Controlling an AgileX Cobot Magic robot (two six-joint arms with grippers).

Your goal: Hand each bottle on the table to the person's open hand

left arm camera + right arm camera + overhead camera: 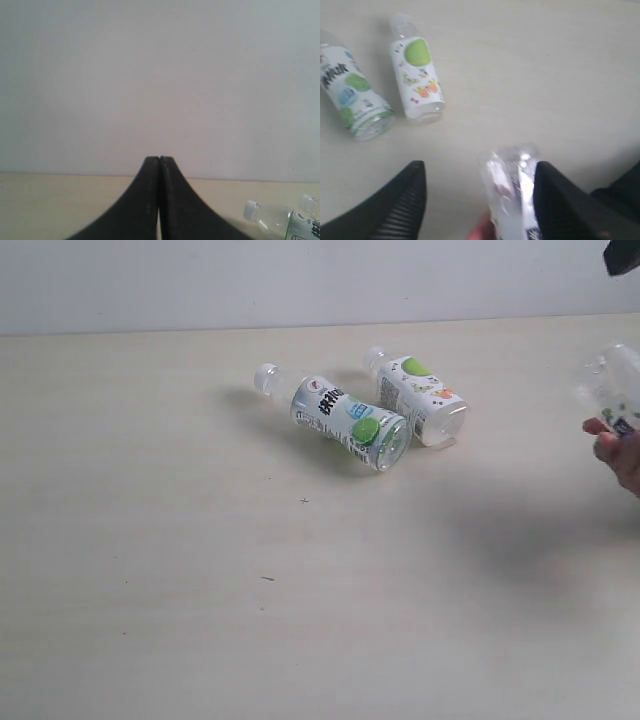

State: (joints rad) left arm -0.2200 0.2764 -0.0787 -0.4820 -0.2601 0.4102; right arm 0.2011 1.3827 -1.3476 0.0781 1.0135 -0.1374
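Two bottles lie on their sides on the table (150, 540). One has a green and blue label (340, 420) and the other a white label with butterflies (420, 395). At the right edge a third, blurred clear bottle (612, 390) rests in the person's hand (618, 452), above the table. In the right wrist view my right gripper (480, 167) stands open and wide. That bottle (512, 190) is beside one finger (555, 200), far from the other, with the person's fingers (482, 230) under it. My left gripper (159, 160) is shut on nothing.
A pale wall (300, 280) rises behind the table's far edge. A dark bit of the right arm (622, 255) shows at the top right corner. In the left wrist view a lying bottle (280, 217) appears at the lower right.
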